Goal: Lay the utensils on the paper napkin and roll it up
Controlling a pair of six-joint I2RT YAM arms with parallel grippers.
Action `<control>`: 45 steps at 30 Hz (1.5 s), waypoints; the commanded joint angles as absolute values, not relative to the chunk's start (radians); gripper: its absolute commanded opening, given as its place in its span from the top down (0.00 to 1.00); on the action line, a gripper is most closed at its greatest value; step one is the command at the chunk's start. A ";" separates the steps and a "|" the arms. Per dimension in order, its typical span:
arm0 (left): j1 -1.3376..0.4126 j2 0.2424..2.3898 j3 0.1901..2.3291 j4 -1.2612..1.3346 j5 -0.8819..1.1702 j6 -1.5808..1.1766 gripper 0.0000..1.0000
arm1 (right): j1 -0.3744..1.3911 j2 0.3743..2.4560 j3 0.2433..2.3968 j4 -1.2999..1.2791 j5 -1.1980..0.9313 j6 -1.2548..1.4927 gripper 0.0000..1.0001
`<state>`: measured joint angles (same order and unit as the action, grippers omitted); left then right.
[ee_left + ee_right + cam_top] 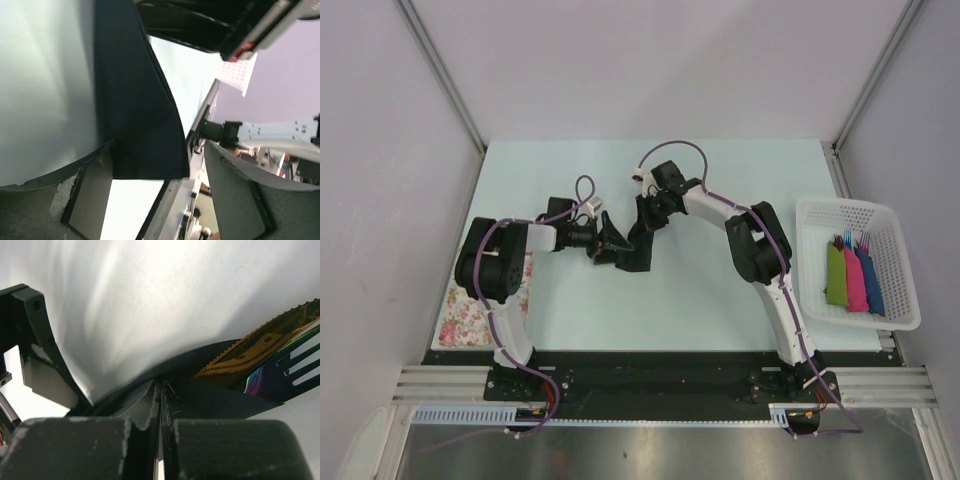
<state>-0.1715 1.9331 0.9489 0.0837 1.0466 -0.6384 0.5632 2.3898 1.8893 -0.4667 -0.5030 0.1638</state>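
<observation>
The black paper napkin [632, 255] lies mid-table between both grippers, and its far edge looks lifted. My right gripper [645, 222] is shut, its tips [159, 388] pinching that raised edge of the napkin [220, 395]. Under the fold the utensils show: a golden knife [260, 347] with a serrated edge and a fork [285, 374] with a rainbow sheen. My left gripper [607, 243] is open at the napkin's left side. In the left wrist view the dark sheet [135, 100] reaches between its spread fingers [240, 195] without touching them.
A white basket [895, 225] at the right edge holds green, pink and blue bundles; it also shows far off in the left wrist view [235, 75]. A floral cloth [460, 320] lies at the near left by the left arm's base.
</observation>
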 commanded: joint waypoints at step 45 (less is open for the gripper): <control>-0.298 2.075 1.135 -0.107 0.695 -0.543 1.00 | 0.560 2.431 1.844 -0.449 -0.474 0.152 0.98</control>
